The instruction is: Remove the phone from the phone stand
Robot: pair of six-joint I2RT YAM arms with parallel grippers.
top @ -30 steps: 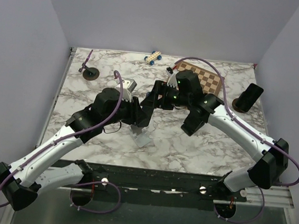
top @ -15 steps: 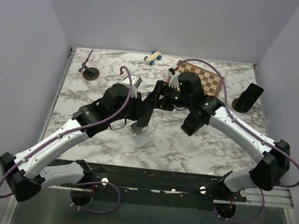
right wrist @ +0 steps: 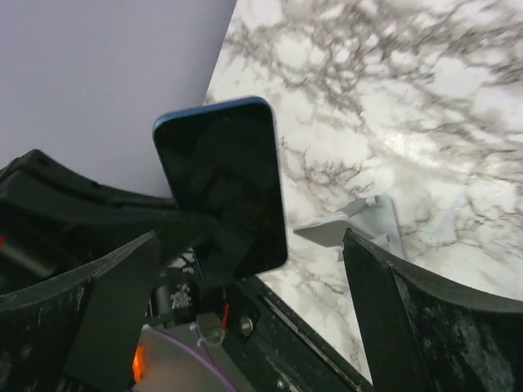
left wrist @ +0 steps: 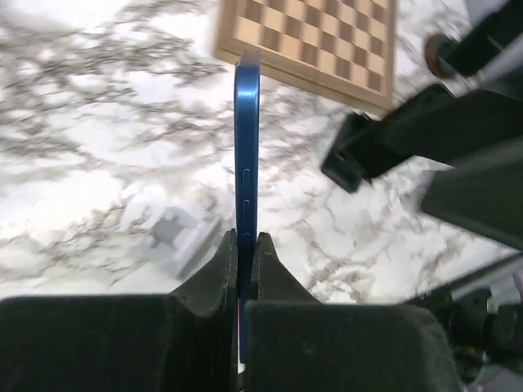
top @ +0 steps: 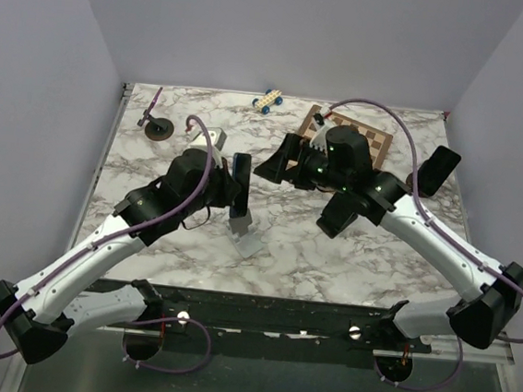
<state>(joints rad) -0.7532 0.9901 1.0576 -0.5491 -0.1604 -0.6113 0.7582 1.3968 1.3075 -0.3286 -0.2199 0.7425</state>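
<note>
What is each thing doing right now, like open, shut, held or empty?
Phone: held, lifted off the stand.
Stand: empty.
Left gripper: shut on the phone.
Right gripper: open, holding nothing.

My white-and-black left arm [top: 99, 245] stretches diagonally forward from its base at the near left, with the elbow low. Its black two-finger left gripper [top: 235, 182] is pinched tight on the thin edge of a blue phone [left wrist: 247, 147], which it holds upright. My matching right arm [top: 424, 239] bends in from the near right. Its black right gripper [top: 272, 163] is spread wide, faces the left one and grips nothing.
</note>
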